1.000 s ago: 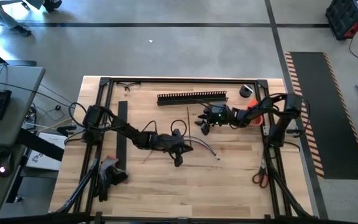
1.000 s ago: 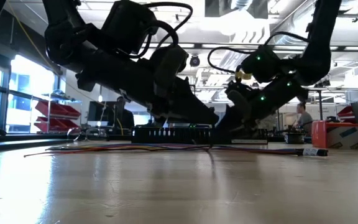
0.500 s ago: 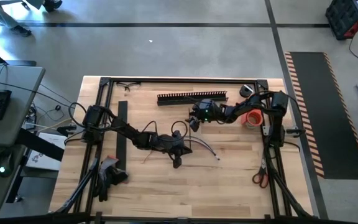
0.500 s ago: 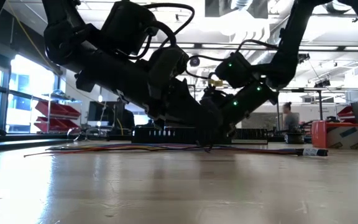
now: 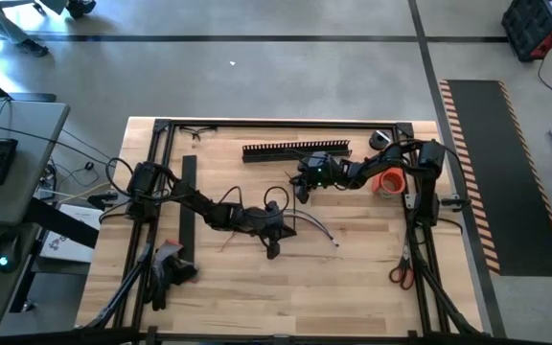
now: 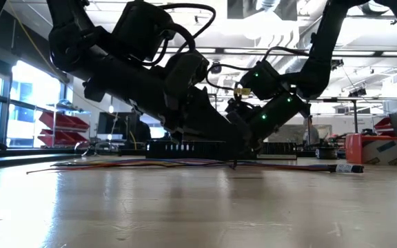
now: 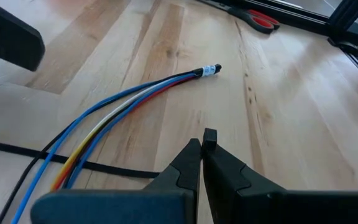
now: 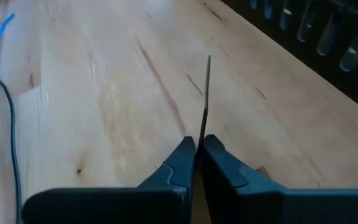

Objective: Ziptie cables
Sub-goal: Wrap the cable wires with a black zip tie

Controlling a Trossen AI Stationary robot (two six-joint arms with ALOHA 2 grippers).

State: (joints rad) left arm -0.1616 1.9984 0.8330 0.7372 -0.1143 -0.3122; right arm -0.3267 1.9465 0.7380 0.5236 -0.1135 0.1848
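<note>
The cables (image 7: 123, 106) are a loose bunch of blue, white, red and yellow wires on the wood, with their bound end (image 7: 210, 70) ahead of my left gripper (image 7: 204, 138). The bunch lies mid-table (image 5: 312, 228). My left gripper (image 5: 274, 247) is shut just beside it, and a thin black line (image 7: 73, 163) runs in under its fingers. My right gripper (image 5: 300, 189) is farther back on the table, shut on a thin dark strand (image 8: 207, 93). My right gripper pinches the thin dark strand between its two fingertips (image 8: 185, 149). Its fingers slant down from the table's right. The strand sticks straight out ahead of them, along their line, to its free end (image 8: 208, 59). My left gripper: I cannot tell whether it touches the black line.
A long black slotted strip (image 5: 295, 150) lies near the far edge, and a plain black one along the left. An orange roll (image 5: 388, 180) stands at the right, and red-handled scissors (image 5: 401, 275) lie at the near right. Black frame rails (image 5: 276, 123) border the table.
My right gripper has moved toward the table's left and slightly down to the thin dark strand, then shut on it. My left gripper and the cables have kept still.
</note>
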